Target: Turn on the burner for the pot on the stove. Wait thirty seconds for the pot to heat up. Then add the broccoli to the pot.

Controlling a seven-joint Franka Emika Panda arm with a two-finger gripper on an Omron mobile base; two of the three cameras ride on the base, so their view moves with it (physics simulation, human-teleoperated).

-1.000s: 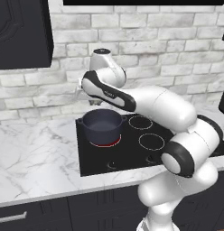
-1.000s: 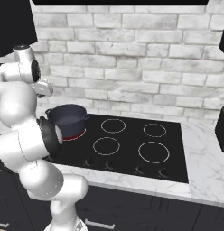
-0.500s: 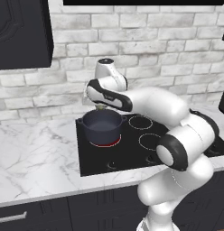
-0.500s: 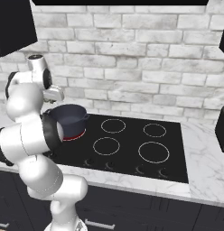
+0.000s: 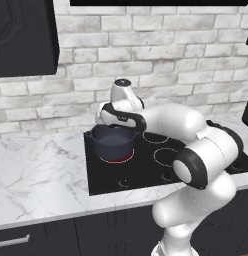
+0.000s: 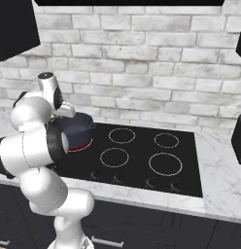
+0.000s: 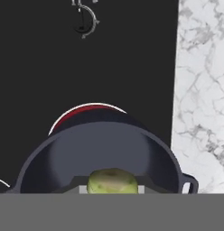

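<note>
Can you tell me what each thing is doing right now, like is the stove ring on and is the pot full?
burner: on, glowing red under the pot.
pot: upright on that ring, nothing on its floor.
broccoli: pinched in the gripper, above the pot's opening.
gripper: shut on the broccoli.
other rings: white, unlit.

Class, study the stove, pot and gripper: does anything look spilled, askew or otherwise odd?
Nothing stands out. The pot sits upright on its red burner on the stove; the gripper, above the pot, holds the broccoli.
</note>
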